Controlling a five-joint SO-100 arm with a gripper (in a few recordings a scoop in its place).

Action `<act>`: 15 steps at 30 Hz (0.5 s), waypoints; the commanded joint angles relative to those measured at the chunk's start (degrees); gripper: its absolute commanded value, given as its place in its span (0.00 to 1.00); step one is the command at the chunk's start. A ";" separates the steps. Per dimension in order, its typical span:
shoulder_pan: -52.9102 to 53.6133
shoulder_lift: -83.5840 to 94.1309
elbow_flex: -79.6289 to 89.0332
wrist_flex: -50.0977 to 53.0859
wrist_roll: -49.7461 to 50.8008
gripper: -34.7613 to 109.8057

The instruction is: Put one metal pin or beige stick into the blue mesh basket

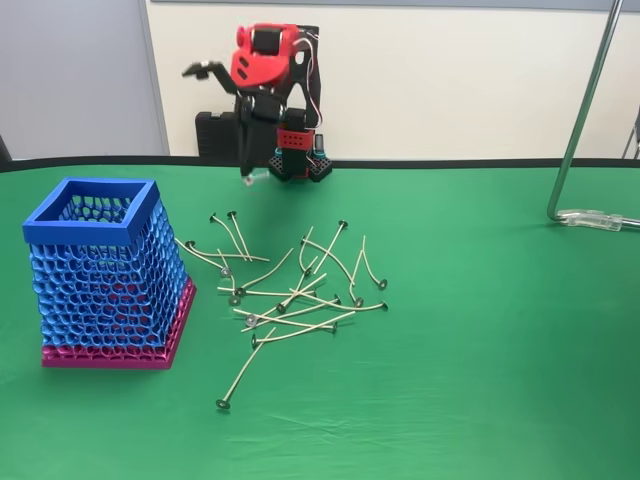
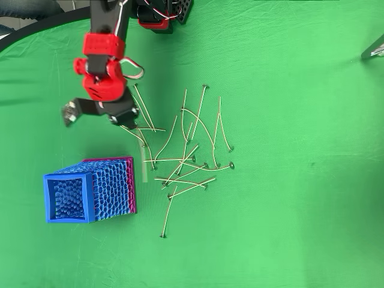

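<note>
- Hovering above the green cloth table (image 2: 288,198): red-and-black two-finger gripper (image 2: 90,114), fingers spread apart, clamping nothing.
- Standing left of scattered thin beige sticks (image 1: 290,290): tall blue honeycomb-mesh basket (image 1: 100,275).

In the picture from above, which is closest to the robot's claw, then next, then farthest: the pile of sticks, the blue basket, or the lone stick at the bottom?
1. Pile of sticks, just right of and below the gripper.
2. Blue basket, lower left, below the gripper.
3. Lone stick, lowest, at the pile's bottom edge.
</note>
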 commanded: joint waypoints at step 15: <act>7.03 -5.45 -16.87 0.44 1.32 0.25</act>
